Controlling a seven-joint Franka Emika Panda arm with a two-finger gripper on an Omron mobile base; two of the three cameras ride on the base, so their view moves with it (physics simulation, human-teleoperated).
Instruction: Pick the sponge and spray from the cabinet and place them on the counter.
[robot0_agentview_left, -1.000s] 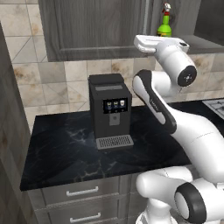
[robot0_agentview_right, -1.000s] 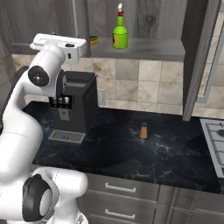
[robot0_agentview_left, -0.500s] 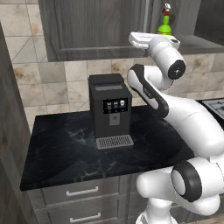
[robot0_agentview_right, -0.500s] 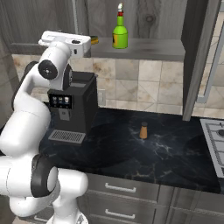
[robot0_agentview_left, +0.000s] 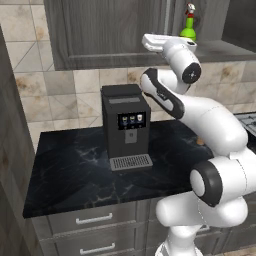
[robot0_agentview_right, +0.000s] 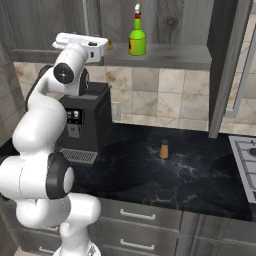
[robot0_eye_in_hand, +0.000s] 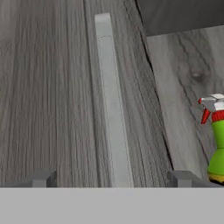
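Jaws spread wide and empty before the cabinet door; spray cut off at the frame edge.

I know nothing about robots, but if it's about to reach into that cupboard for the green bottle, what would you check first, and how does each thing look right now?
1. Claw open and empty: ok, the tips stand wide apart with nothing between them.
2. Spray upright on the cabinet floor: ok.
3. Cabinet door out of the way on the spray's side: ok, the right base view shows it swung open.
4. Claw lined up with the spray: not ok, in the hand view the bottle sits far to the right edge and the silver handle of the closed door is straight ahead.
5. Sponge located: ok, just left of the spray in the right base view, partly hidden behind the claw.
6. Room on the counter to set things down: ok, bare space around the small shaker.
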